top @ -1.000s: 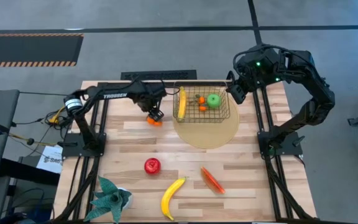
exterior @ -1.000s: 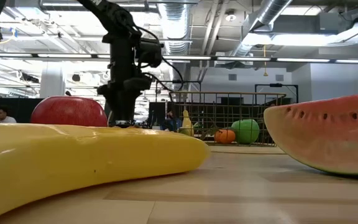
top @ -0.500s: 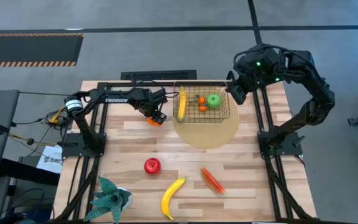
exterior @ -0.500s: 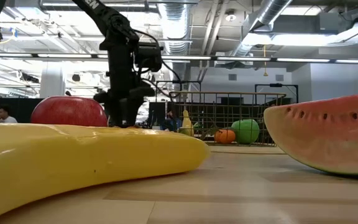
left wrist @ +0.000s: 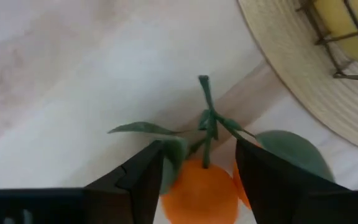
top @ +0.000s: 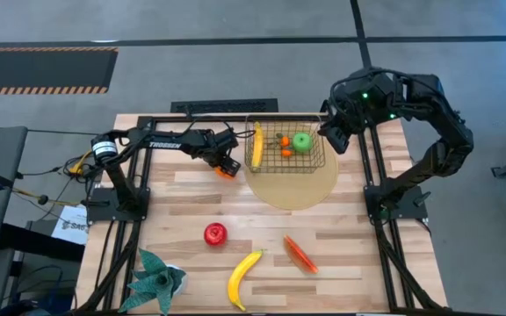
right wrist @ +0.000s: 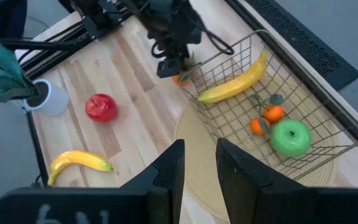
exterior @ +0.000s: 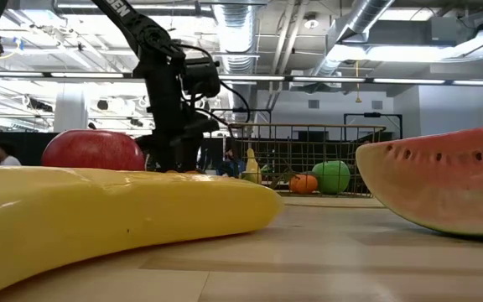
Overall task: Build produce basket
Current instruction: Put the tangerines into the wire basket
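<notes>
The gold wire basket [top: 285, 147] stands on a round tan mat [top: 292, 189] at the far middle of the table. It holds a banana [top: 256, 145], a green apple [top: 301, 141] and a small orange cluster [top: 285, 146]. My left gripper [top: 227, 166] is just left of the basket, closing on another orange cluster with leaves [left wrist: 201, 190]. My right gripper [top: 334, 139] hangs part open and empty above the basket's right end. A red apple [top: 215, 233], a second banana [top: 243, 278] and a red slice [top: 299, 254] lie on the near part of the table. My left gripper is closing on the round orange fruit [left wrist: 197, 196] of the cluster between its two fingers [left wrist: 143, 177], one on each side. The fingers slant down from the table's left. The stem [left wrist: 205, 112] and leaves stick out past the fingertips. I cannot tell whether the cluster is clear of the table.
A teal spiky plant in a white pot [top: 156, 279] stands at the near left corner. The basket's left wall [top: 248, 149] is close to my left gripper. Bare wood lies between the mat and the near fruit.
My left gripper has gone a little toward the table's right edge, nearer the basket's left wall, and the orange cluster has moved along with it.
</notes>
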Robot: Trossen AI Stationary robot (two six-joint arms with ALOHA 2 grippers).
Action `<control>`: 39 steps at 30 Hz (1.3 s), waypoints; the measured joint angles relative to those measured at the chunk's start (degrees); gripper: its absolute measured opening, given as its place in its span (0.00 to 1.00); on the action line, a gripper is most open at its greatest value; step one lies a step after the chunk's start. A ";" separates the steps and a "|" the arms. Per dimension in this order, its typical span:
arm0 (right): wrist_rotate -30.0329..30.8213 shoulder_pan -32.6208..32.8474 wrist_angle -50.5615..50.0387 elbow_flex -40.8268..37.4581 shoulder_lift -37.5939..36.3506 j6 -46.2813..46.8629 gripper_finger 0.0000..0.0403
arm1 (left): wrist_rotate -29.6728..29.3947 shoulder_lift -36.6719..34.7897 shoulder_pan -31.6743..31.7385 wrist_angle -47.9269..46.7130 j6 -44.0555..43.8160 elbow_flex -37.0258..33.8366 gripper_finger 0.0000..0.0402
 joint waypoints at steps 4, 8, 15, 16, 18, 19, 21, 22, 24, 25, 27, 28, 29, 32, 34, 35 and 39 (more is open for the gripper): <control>0.00 1.63 0.02 0.00 0.00 0.17 0.28 | -3.35 0.00 -0.37 -0.04 1.88 0.00 0.34; 0.01 2.74 0.09 0.00 0.00 0.66 0.28 | -5.66 0.00 -1.02 0.01 4.22 0.00 0.13; 0.02 3.38 0.90 0.00 0.00 1.52 0.28 | -6.96 0.00 -1.36 0.35 6.64 0.00 0.01; 0.03 3.38 0.92 0.00 0.00 1.55 0.28 | -7.06 0.00 -1.36 0.29 7.13 0.00 0.00; 0.04 3.38 0.92 0.00 0.00 1.57 0.28 | -7.05 0.00 -1.36 0.24 7.71 0.01 0.00; 0.04 3.38 0.92 0.00 0.00 1.63 0.28 | -6.99 -0.05 -1.38 0.07 7.82 0.01 0.00; 0.04 3.38 0.92 0.00 0.00 2.05 0.28 | -6.88 -0.33 -1.38 -0.15 7.86 0.02 0.00; 0.07 3.38 0.92 0.00 0.00 2.14 0.28 | -6.86 -0.35 -1.38 -0.24 7.86 0.18 0.00; 0.07 3.38 0.92 0.00 0.00 2.15 0.28 | -6.84 -0.35 -1.38 -1.54 8.17 0.78 0.00; 0.07 3.38 0.92 0.00 0.00 2.14 0.28 | -6.86 -0.35 -1.41 -2.23 8.65 1.05 0.00; 0.07 3.38 0.92 0.00 0.00 2.14 0.28 | -6.87 -0.35 -1.68 -2.97 9.03 1.73 0.00; 0.07 3.38 0.92 0.00 0.00 2.14 0.28 | -6.88 -0.38 -1.85 -3.25 9.07 2.06 0.00; 0.09 3.38 0.92 0.00 0.00 2.14 0.28 | -6.83 -0.49 -2.04 -3.66 9.16 2.51 0.00; 0.12 3.34 0.93 0.00 0.00 2.11 0.28 | -6.90 -1.73 -2.69 -5.05 9.81 4.25 0.00; 0.12 3.20 0.90 0.00 0.02 2.13 0.28 | -7.76 -3.49 -3.14 -6.89 10.37 5.45 0.00; 0.13 3.20 0.88 0.00 0.02 2.11 0.28 | -8.43 -4.56 -3.37 -7.84 10.46 6.19 0.00; 0.17 3.20 0.88 0.00 0.02 2.09 0.28 | -11.44 -10.34 -3.79 -11.84 11.35 8.93 0.00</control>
